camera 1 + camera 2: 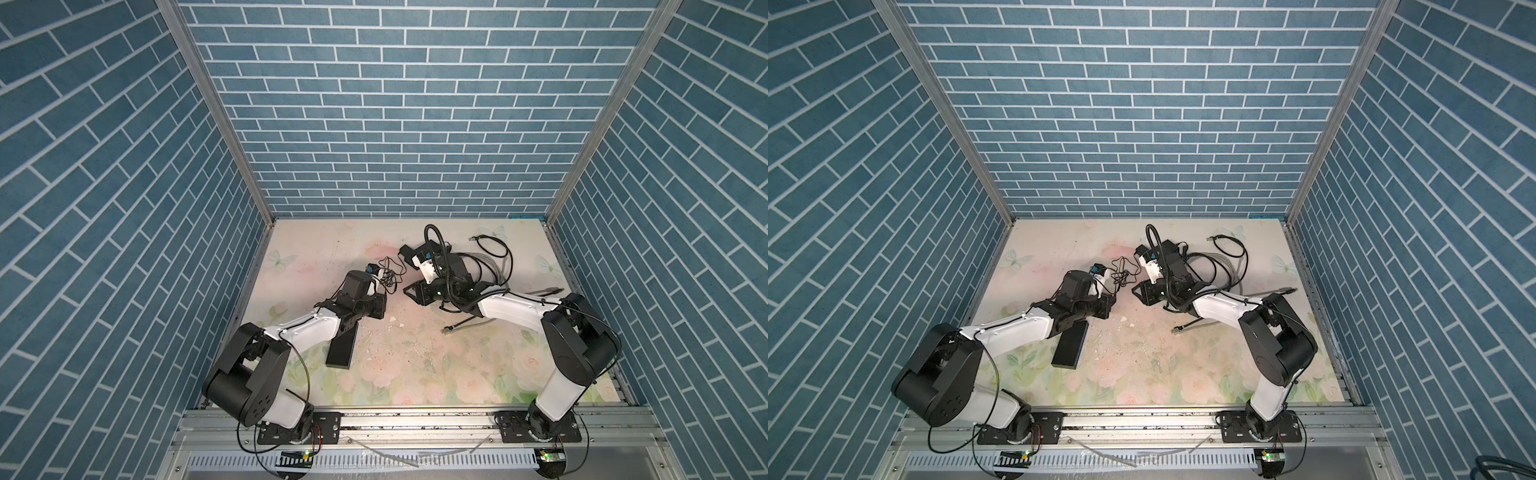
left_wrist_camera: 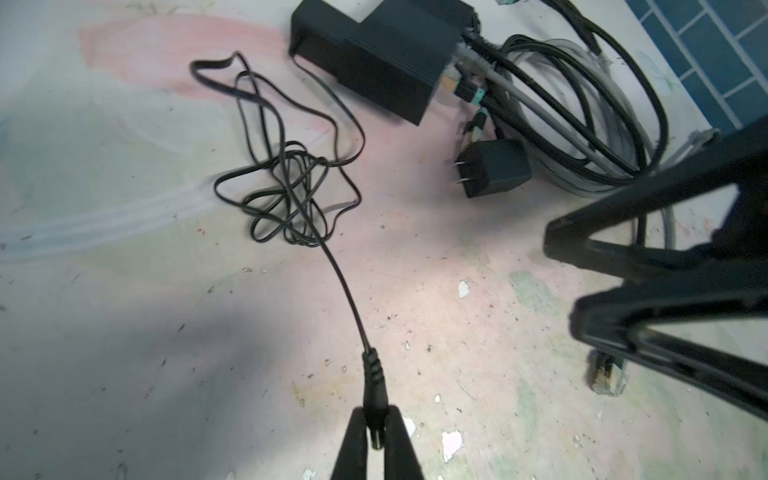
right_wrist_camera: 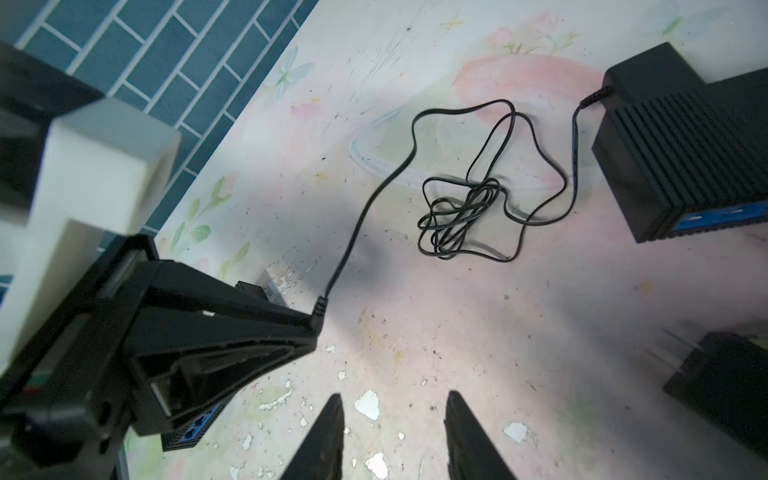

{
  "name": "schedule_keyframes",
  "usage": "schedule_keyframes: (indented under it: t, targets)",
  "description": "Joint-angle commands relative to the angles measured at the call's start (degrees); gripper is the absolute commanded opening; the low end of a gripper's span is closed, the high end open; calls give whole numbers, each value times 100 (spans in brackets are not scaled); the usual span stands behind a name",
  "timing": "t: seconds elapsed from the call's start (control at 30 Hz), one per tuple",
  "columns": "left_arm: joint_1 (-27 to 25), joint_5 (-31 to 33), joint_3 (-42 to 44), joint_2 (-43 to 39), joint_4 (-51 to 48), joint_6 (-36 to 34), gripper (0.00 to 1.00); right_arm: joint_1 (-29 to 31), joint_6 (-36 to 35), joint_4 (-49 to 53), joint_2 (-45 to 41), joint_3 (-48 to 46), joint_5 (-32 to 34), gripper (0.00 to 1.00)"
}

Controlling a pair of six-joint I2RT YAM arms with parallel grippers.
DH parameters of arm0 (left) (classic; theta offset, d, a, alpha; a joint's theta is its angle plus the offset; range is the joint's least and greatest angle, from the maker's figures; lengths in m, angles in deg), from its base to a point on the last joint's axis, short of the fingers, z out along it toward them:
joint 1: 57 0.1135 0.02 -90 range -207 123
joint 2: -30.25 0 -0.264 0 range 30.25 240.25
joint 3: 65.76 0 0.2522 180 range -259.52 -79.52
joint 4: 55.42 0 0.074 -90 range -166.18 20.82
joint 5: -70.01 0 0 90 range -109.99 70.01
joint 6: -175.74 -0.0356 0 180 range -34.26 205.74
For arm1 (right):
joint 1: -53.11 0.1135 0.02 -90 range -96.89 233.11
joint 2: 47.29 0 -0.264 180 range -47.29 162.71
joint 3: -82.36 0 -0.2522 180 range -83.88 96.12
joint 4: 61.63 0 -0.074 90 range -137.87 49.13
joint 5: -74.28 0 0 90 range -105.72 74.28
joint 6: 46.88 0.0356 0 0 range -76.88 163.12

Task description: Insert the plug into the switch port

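Observation:
My left gripper [image 2: 375, 413] is shut on a small black barrel plug [image 2: 373, 386], whose metal tip shows between the fingers. Its thin black cord [image 2: 286, 195] lies tangled on the mat and runs to a black block beside a ribbed black switch [image 2: 390, 66] with a blue port face [image 3: 706, 218]. In the right wrist view the left gripper [image 3: 309, 332] holds the plug [image 3: 318, 313] just above the mat. My right gripper [image 3: 392, 401] faces it, open and empty. In both top views the two grippers [image 1: 384, 299] [image 1: 1136, 291] nearly meet at mid-table.
A second long black box [image 1: 341, 347] with blue ports [image 3: 195, 428] lies under the left arm. A black wall adapter [image 2: 492, 172] with two prongs sits near grey and black network cables [image 2: 602, 124]. A loose network connector [image 2: 604, 374] lies on the flaked floral mat.

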Motion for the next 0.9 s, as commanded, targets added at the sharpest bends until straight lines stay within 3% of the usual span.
schedule_keyframes:
  t: [0.0,0.6,0.87]
  targets:
    - [-189,-265,88,-57,539,-182,3,35,282,43,112,359,-210,41]
    - [-486,-196,-22,128,939,-94,3,123,554,192,419,574,-280,38]
    - [-484,-168,-19,177,974,-111,3,133,661,72,507,610,-468,30]
